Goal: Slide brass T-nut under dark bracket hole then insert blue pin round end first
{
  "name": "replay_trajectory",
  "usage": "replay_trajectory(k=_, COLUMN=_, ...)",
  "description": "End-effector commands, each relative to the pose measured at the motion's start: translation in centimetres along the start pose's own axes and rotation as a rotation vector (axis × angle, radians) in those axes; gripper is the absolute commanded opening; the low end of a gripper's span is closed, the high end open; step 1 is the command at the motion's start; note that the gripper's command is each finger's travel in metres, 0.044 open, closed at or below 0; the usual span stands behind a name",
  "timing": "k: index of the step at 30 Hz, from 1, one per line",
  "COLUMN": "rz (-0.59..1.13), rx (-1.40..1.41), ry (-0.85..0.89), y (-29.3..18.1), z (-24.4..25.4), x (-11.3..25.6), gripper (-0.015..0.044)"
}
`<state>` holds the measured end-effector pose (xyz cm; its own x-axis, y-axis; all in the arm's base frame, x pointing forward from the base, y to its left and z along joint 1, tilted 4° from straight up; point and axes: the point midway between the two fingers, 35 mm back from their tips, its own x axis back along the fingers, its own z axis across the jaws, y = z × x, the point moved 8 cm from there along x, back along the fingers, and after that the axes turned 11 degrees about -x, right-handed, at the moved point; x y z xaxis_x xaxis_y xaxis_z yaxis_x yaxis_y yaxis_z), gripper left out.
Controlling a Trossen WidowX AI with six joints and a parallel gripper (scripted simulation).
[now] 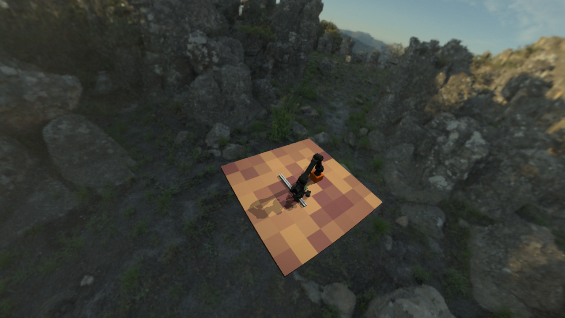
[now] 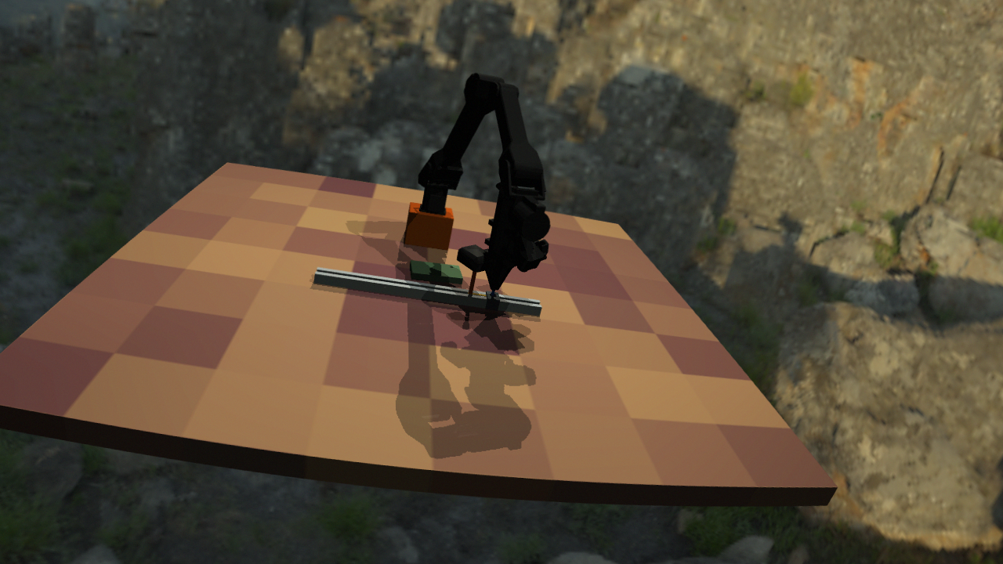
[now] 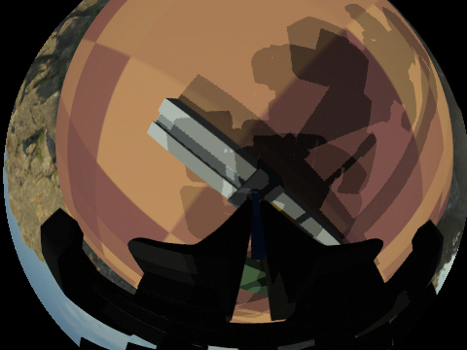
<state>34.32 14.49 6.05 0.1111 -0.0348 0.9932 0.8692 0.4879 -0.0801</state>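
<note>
top view: on a tiled tabletop [image 1: 292,253] [image 2: 266,392] [image 3: 146,29], a black arm [image 1: 309,172] [image 2: 519,140] reaches from its orange base [image 1: 317,178] [image 2: 429,229] towards 7 o'clock, its end over an aluminum rail [image 1: 284,179] [image 2: 364,283] [image 3: 214,151] running from 11 to 5 o'clock; the small parts are too tiny to read. exterior view: the rail runs roughly from 9 to 3 o'clock. the gripper [image 2: 494,289] [image 3: 256,205] points straight down at the dark bracket [image 2: 493,301] [image 3: 263,180] near the rail's 3 o'clock end. just beside the bracket, towards 9 o'clock, the orange handle [image 2: 472,283] stands up from the slot, so the nut seems to be in. the green tray [image 2: 436,273] [image 3: 254,278] lies behind the rail, towards 11 o'clock from the bracket. wrist view: the fingers are nearly closed, pinching the blue pin [image 3: 257,235], whose far end meets the bracket at 12 o'clock from the grip. nut loading and pin pickup look done; what remains is probably finishing the push and letting go. how deep the pin sits, and whether the nut is exactly under the hole, cannot be told
</note>
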Motion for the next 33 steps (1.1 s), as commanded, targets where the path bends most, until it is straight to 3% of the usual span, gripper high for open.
replay_trajectory(k=1, rz=0.012, rx=0.002, ry=0.009, y=0.2, z=-0.1, x=-0.1, gripper=-0.015)
replay_trajectory(k=14, rz=0.003, rx=0.0, ry=0.001, y=0.0, z=0.0, x=0.0, gripper=-0.015)
replay_trajectory(k=23, rz=0.002, rx=0.0, ry=0.003, y=0.1, z=0.0, x=0.0, gripper=0.0086)
replay_trajectory(k=33, rz=0.002, rx=0.0, ry=0.003, y=-0.4, z=0.2, x=2.1, gripper=0.009)
